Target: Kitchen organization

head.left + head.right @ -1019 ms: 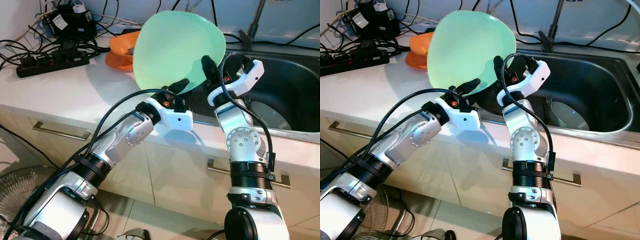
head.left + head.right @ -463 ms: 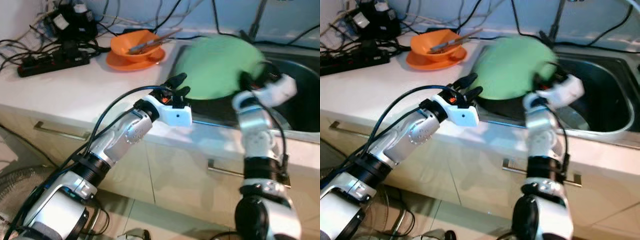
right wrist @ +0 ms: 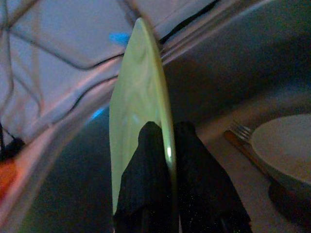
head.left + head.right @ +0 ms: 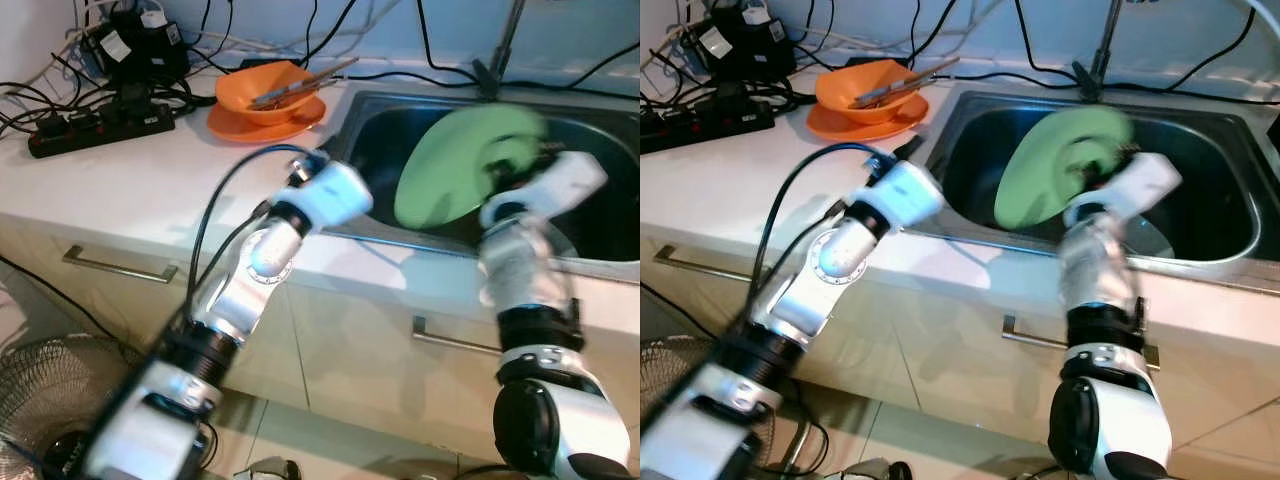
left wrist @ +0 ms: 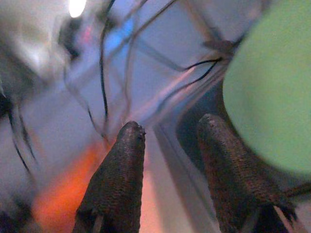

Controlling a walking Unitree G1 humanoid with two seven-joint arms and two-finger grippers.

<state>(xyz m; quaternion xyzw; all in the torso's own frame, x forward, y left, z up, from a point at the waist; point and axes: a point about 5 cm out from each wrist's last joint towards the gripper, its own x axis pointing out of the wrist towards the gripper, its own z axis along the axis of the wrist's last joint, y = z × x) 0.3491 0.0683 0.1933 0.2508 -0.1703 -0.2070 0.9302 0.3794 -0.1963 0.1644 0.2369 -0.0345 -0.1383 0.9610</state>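
My right gripper [image 3: 163,160] pinches the rim of the green plate [image 4: 460,165], tilted on edge over the sink [image 4: 610,200]. My left gripper [image 5: 167,145] hangs open and empty at the sink's left rim. Next, I'd lower the plate beside the white bowl [image 3: 284,145], then release.

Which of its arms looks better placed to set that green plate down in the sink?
Right. Its gripper already pinches the green plate over the sink; the left gripper is open at the counter's edge.
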